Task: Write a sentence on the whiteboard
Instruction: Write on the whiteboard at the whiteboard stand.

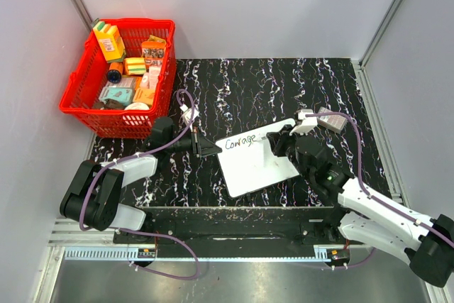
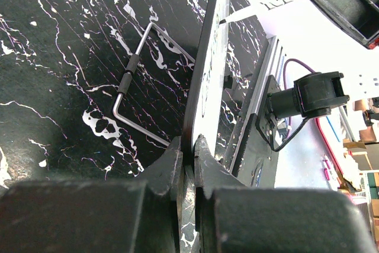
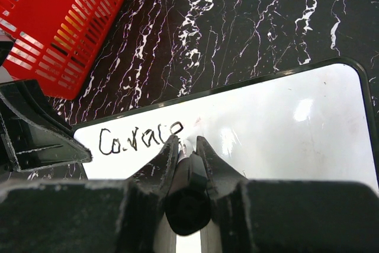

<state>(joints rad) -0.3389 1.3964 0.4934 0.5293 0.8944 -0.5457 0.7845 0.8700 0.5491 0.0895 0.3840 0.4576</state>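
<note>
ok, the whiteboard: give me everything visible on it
The whiteboard is thin, glossy white, dark-rimmed and round-cornered. It lies askew on the black marbled table. One dark handwritten word, roughly "Courage", sits near its far edge; the rest is blank. The left gripper clamps its left edge. The right gripper holds a marker at the word's end.

The top view looks down from above and behind the arms, wide enough to take in the whole bench [image 1: 284, 90]. The left wrist view sits low behind the left claw [image 2: 188, 143], facing right along the edge of the board [image 1: 255, 164]. The right wrist view looks closely past the right claw [image 3: 188, 143] and pen [image 3: 188, 199], facing far-left. All three share the board.
</note>
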